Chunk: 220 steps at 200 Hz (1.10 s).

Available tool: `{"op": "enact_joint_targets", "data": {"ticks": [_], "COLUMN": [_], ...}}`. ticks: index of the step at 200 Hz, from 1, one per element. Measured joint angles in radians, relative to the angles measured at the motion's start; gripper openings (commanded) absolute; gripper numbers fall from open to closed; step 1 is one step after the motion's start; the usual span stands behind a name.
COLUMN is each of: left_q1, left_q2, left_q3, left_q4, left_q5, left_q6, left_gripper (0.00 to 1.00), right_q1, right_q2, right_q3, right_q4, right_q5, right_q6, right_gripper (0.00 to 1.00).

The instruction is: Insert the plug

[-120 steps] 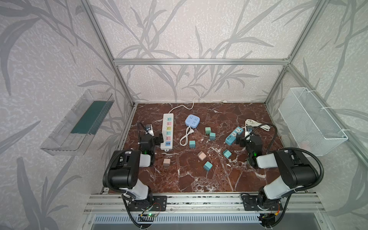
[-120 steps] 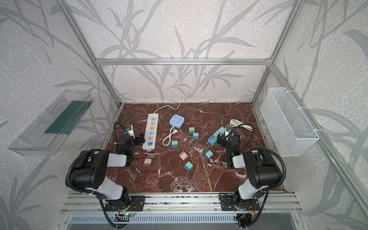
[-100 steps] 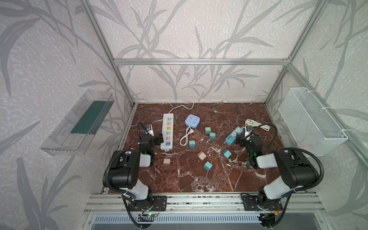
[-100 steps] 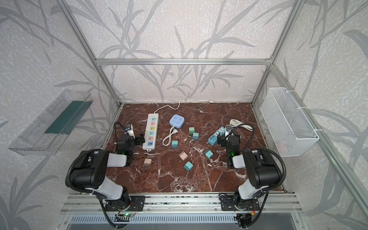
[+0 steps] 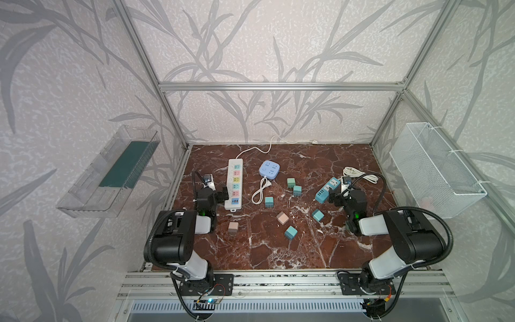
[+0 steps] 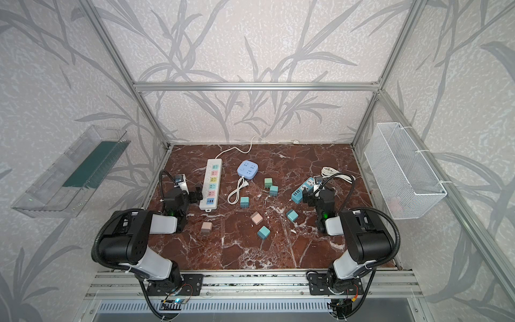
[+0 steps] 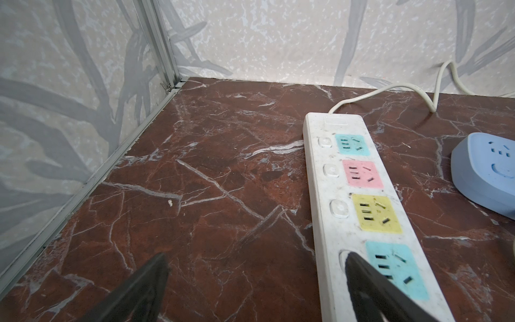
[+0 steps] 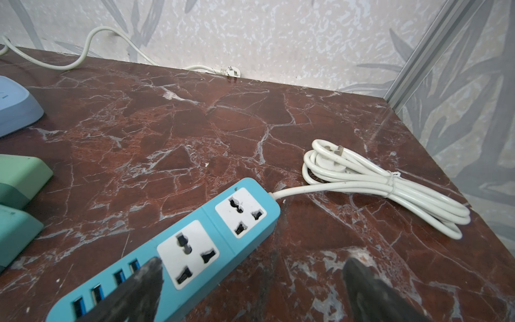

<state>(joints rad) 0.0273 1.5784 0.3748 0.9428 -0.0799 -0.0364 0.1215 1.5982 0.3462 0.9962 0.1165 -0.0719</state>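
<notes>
A white power strip (image 5: 235, 184) with coloured sockets lies at the left. My left gripper (image 7: 255, 258) stands open and empty beside its near end, one finger (image 7: 370, 284) over the strip's edge (image 7: 331, 223). A white plug (image 5: 266, 183) on a looped cord lies loose next to a light-blue socket hub (image 5: 269, 168). At the right, my right gripper (image 8: 250, 264) is open and empty over the end of a blue power strip (image 8: 192, 245). That strip's coiled white cord ends in a plug (image 8: 331, 159) lying on the table.
Several small teal and pink cubes (image 5: 290, 232) are scattered over the middle of the marble table (image 5: 278, 251). A wire basket (image 5: 434, 172) hangs on the right wall and a clear tray (image 5: 111, 172) on the left wall. The white strip's cord (image 5: 259, 149) runs to the back wall.
</notes>
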Motion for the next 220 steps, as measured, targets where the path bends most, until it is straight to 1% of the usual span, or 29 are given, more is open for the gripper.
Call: {"op": "enact_joint_targets", "data": {"ticks": [163, 172, 183, 199, 210, 220], "left_q1": [0.000, 0.000, 0.000, 0.000, 0.000, 0.000], "left_q2": [0.000, -0.006, -0.035, -0.118, -0.182, -0.250], "left_q3": [0.000, 0.000, 0.003, 0.033, 0.075, 0.124], "left_q4": [0.000, -0.010, -0.064, -0.183, -0.267, -0.348], "left_q5": [-0.016, -0.017, -0.020, -0.023, -0.022, -0.023], "left_q6": [0.000, 0.000, -0.001, 0.000, -0.001, -0.013], "left_gripper": [0.99, 0.99, 0.99, 0.99, 0.99, 0.99], "right_q1": [0.000, 0.000, 0.000, 0.001, 0.001, 0.002], "right_q2": [0.000, 0.000, 0.000, -0.031, -0.083, -0.140], "right_q3": [0.001, 0.001, 0.001, 0.019, 0.064, 0.138], "right_q4": [0.000, 0.000, -0.002, -0.077, -0.202, -0.334], "right_q5": [-0.005, -0.005, -0.002, 0.012, 0.024, 0.040], "right_q6": [0.000, 0.000, 0.000, 0.001, 0.003, 0.016], "right_gripper": [0.99, 0.99, 0.99, 0.99, 0.99, 0.99]}}
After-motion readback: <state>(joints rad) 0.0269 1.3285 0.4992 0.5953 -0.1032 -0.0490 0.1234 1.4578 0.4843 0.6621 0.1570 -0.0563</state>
